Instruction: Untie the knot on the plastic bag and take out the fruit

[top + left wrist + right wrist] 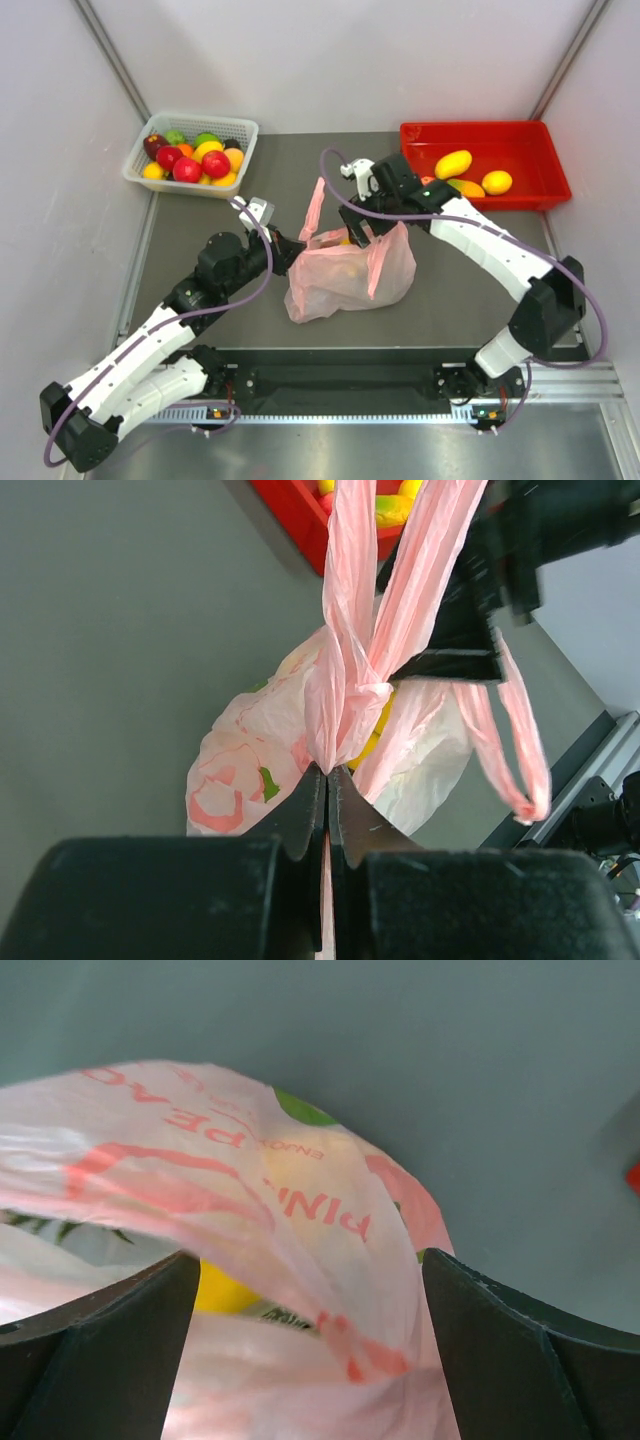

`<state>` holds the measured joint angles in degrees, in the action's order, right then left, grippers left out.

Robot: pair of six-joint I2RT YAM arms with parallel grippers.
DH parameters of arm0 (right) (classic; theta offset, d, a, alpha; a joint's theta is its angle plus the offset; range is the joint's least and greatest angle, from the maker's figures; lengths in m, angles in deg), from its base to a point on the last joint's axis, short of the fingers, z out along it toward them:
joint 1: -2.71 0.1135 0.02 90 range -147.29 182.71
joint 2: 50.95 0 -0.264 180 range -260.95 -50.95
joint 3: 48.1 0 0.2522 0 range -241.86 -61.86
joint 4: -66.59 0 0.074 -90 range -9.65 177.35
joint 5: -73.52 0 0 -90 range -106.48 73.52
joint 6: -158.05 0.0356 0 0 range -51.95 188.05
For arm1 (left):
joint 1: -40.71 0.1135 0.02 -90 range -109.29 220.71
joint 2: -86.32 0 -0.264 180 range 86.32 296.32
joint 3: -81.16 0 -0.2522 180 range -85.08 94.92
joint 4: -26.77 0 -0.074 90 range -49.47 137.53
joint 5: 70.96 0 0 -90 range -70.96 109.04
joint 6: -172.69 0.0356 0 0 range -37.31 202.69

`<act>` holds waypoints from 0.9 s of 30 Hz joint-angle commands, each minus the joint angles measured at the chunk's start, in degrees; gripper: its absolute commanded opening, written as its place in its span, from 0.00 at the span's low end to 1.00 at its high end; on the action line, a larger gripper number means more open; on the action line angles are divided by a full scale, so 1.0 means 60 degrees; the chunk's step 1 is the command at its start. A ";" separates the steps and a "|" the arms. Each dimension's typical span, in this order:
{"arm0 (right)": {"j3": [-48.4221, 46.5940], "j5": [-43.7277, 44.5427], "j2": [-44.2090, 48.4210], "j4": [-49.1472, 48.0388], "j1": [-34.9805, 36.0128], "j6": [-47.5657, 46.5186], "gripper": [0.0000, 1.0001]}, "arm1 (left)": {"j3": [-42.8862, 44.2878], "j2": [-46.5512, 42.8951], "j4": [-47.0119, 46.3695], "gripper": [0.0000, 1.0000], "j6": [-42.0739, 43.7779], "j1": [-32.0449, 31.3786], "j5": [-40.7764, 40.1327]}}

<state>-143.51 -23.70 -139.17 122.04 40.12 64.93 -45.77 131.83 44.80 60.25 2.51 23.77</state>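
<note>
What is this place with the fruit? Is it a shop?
Probably not a shop; it looks like a robot lab bench. A left arm and a right arm are bolted to a grey table with bare white walls around it, and fruit sits in a white basket and a red tray.

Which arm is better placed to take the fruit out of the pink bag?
Probably the right. The right gripper is open over the plastic bag, free to grasp. The left gripper is shut on the left handle of the bag, so it serves as the anchor.

Plastic bag (345, 275) between basket (246, 126) and tray (470, 127)
</note>
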 commanded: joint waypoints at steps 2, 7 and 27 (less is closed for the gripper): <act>-0.0279 0.0923 -0.0705 0.0566 0.0196 -0.0156 0.86 | 0.0319 -0.0130 -0.0624 0.00 0.0062 0.0023 0.0046; -0.0367 0.2078 -0.0561 -0.0134 0.0152 0.0415 0.37 | 0.0289 -0.0116 -0.0551 0.00 0.0106 0.0023 -0.0143; -0.3458 0.2701 -0.0969 -0.1954 -0.0800 0.1721 0.00 | 0.1329 0.2358 -0.2895 0.00 0.1982 0.0038 -0.5623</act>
<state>-161.46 -4.62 -143.78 114.98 35.68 75.58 -40.83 144.77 33.81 68.93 2.51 -3.51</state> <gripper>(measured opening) 0.009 0.018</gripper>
